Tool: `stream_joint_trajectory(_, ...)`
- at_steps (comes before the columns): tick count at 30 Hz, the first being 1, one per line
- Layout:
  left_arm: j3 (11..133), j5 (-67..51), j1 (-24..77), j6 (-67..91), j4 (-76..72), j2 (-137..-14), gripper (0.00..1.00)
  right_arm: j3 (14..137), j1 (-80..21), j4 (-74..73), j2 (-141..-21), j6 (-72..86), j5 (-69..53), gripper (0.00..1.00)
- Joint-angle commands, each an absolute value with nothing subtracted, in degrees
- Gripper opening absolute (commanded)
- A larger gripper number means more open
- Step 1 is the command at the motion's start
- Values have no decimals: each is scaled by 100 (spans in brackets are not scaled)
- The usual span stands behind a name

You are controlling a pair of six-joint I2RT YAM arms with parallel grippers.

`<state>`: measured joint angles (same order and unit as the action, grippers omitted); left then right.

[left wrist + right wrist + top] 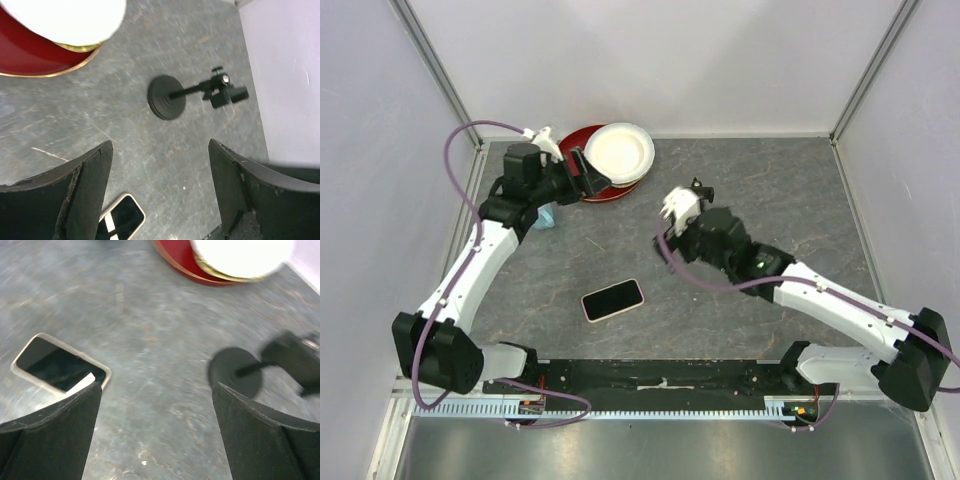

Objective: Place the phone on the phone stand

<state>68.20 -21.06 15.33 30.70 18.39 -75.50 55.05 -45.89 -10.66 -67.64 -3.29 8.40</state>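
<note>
L arm: left fingers [80, 190] spread wide, nothing held, hovering up by the stacked white plate [620, 148] on the red plate [610, 193], far-left of the bench [770, 180]

Phone [613, 300]: flat, screen up, mid-bench toward the near edge, long axis skewed. Not on the stand yet. Touching neither arm

R arm: right fingers [55, 435] also released wide, empty, raised over mid-bench, right of & beyond the phone

Phone stand [167, 97]: round base + post + bracket on bare bench, beside the R fingers. Looks upright; R wrist view blurred

Step, as I judge it: go get the phone. To do it well:
- bring the fingers over the phone, turn wrist so they span the short width, not the length
- drop low so the tips reach the case rim at bench level; flat thing, little to bite on
- close gently, glossy face may slip
- watch the stand on approach; looks easy to knock

Phone vs fingers: R wrist view has it off to the left, part hidden behind the left-hand finger, not in the gap. L wrist view: only a corner shows at the bottom edge, well apart from those fingers per the top view
</note>
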Motion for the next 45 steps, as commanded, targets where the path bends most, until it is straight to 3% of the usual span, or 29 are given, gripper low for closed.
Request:
stream_joint_trajectory(1,6715,-1354,1310,3349,1881,-7172,84,5335,-5378,-546,-7126,-1458,220,98)
stream_joint_trajectory(6,6697,-1186,1248,3217,1890,-7119,83,5563,-5555,-386,-8040,-2029,-1227,98)
stream_joint_trajectory(18,6653,-1923,985,3410,1714,-7356,82,6591,-5774,-1125,-10282,-2855,-1819,98)
stream_joint_trajectory(33,6504,-2769,747,3674,1283,-7594,80,7698,-5977,-2099,-11319,-4289,-2540,98)
stream_joint_trajectory(45,6495,-3006,712,3718,1204,-7629,80,8718,-5555,-3172,-12032,-4658,-3103,98)
